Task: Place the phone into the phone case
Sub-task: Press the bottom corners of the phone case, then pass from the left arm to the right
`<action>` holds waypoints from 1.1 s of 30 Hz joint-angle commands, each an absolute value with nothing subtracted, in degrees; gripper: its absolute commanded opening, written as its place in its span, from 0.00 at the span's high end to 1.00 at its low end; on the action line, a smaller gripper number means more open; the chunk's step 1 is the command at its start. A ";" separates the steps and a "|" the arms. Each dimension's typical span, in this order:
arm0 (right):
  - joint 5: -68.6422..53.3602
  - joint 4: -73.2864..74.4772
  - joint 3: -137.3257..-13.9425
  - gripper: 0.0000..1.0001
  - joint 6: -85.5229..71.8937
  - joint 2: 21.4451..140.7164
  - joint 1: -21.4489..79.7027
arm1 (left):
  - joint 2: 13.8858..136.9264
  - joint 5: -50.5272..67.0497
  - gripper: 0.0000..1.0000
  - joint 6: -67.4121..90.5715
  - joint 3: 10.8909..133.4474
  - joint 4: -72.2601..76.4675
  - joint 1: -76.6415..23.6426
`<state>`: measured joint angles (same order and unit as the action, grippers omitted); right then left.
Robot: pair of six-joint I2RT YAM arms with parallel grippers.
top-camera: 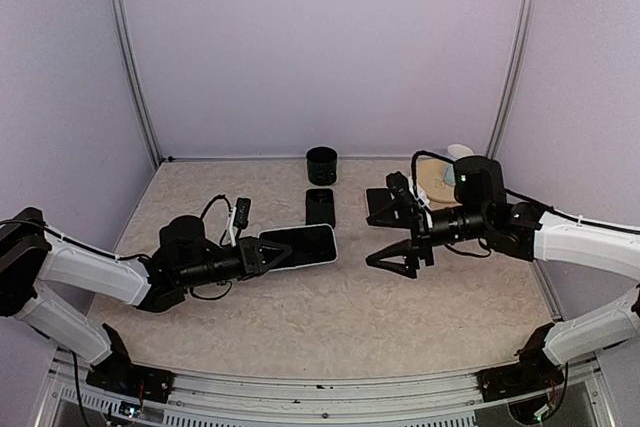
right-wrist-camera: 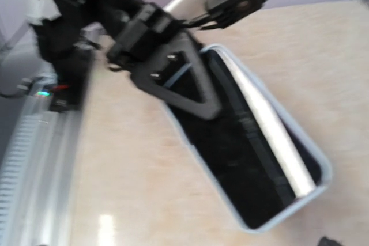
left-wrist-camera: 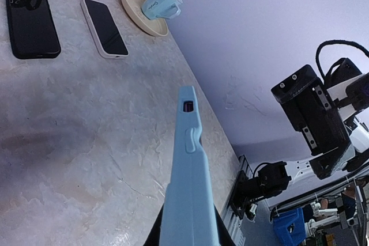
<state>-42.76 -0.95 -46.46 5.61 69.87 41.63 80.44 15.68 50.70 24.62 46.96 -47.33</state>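
Three phones are showing: one inside a light-blue case (left-wrist-camera: 187,182), a black phone (top-camera: 320,207) and a white-edged phone (left-wrist-camera: 104,27). Two cups are sitting at the back — a black cup (top-camera: 321,164) and a pale blue cup (left-wrist-camera: 161,2). One plate (left-wrist-camera: 131,5) is lying under the blue one. Two arms are hovering — the left arm (top-camera: 95,272) and the right arm (top-camera: 590,245).

No text, brand, number or sign legible in any view; pale blue mug (left-wrist-camera: 160,4) on the tan plate (left-wrist-camera: 134,5) has a small dark script mark on its side; too small and blurred to read.
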 commanded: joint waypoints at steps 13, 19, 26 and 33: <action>-18.79 -5.09 -41.40 0.00 26.07 67.52 49.21 | 81.84 23.41 1.00 48.17 34.06 41.21 -47.46; -14.14 -2.13 -44.31 0.00 30.83 72.26 53.85 | 82.57 24.73 1.00 47.41 35.50 39.24 -47.87; -7.73 -2.44 -48.31 0.00 33.30 77.25 58.82 | 83.38 25.22 1.00 46.73 36.54 38.28 -49.09; -0.68 -4.20 -52.43 0.00 33.48 83.02 61.81 | 83.93 24.78 1.00 46.67 36.90 38.58 -50.46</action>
